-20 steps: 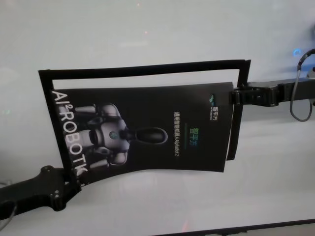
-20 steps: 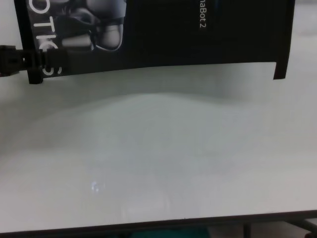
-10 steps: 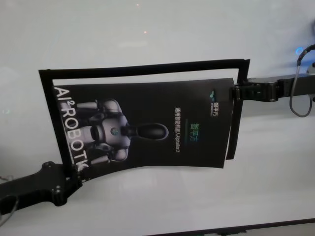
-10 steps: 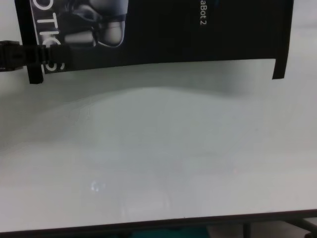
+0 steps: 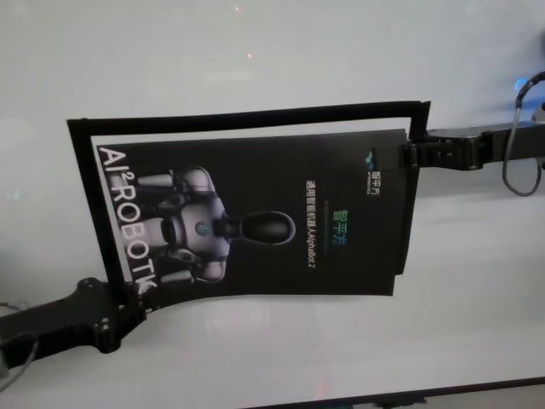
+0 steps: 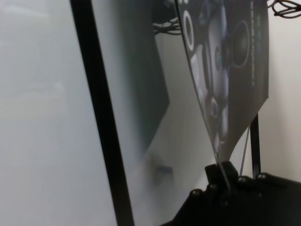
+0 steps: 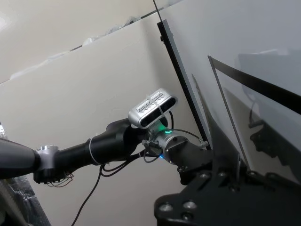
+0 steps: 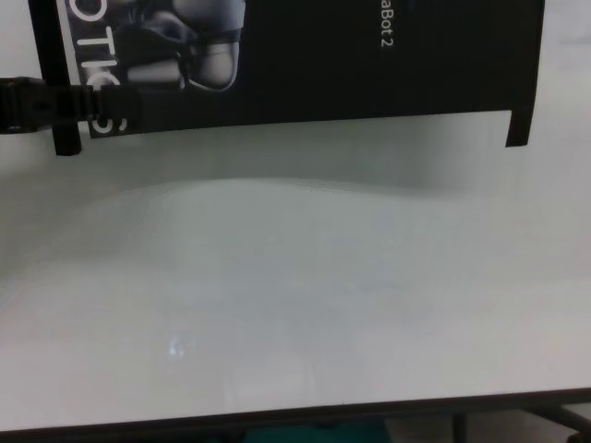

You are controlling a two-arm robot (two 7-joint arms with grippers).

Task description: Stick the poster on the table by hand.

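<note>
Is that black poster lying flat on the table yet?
No. The poster is bowed; the left wrist view shows it curving up off the table.

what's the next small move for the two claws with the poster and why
Probably lower both claws together toward the table. The left claw pinches the poster at its near left corner, the right claw its far right edge, and the sheet's shadow shows it hangs above the surface.

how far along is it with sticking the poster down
Early to midway. Done: both grippers have hold of the poster, left gripper at its near-left corner, right gripper at its far-right edge. In hand: holding it spread above the table. Left: laying and pressing it flat.
</note>
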